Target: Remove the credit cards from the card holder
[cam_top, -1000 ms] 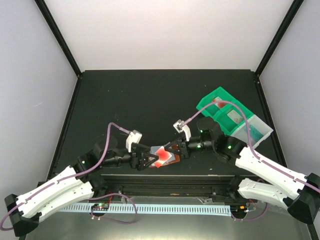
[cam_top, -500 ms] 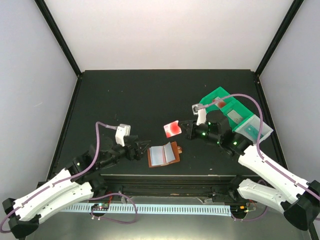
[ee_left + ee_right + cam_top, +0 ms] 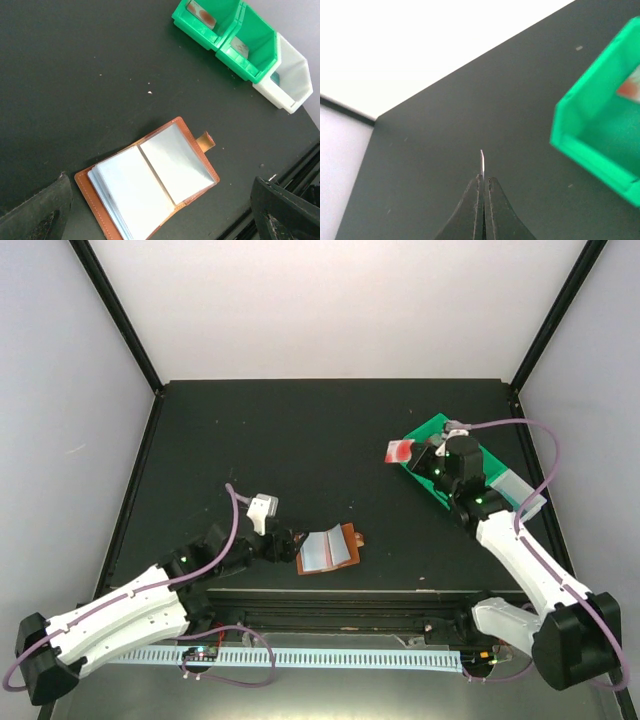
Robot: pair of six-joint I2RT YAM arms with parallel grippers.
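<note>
The brown card holder [image 3: 328,549] lies open on the black table near the front edge, pale sleeves up; it also shows in the left wrist view [image 3: 150,187]. My left gripper [image 3: 288,546] is open just left of it, fingers [image 3: 42,212] wide at the frame edges, touching nothing. My right gripper [image 3: 412,452] is shut on a white credit card with a red blot [image 3: 400,450], held in the air by the left end of the green tray [image 3: 432,430]. In the right wrist view the card shows edge-on [image 3: 482,162] between the shut fingertips [image 3: 483,180].
The green compartmented tray [image 3: 235,37] stands at the right back with a white bin [image 3: 287,80] at its end. A card with a red blot lies in its far compartment [image 3: 201,12]. The table's front rail [image 3: 340,595] runs just below the holder.
My right gripper carried the red-blotted card from over the holder up and right to the green tray. My left gripper let go of the holder, drew back, then came close again.
</note>
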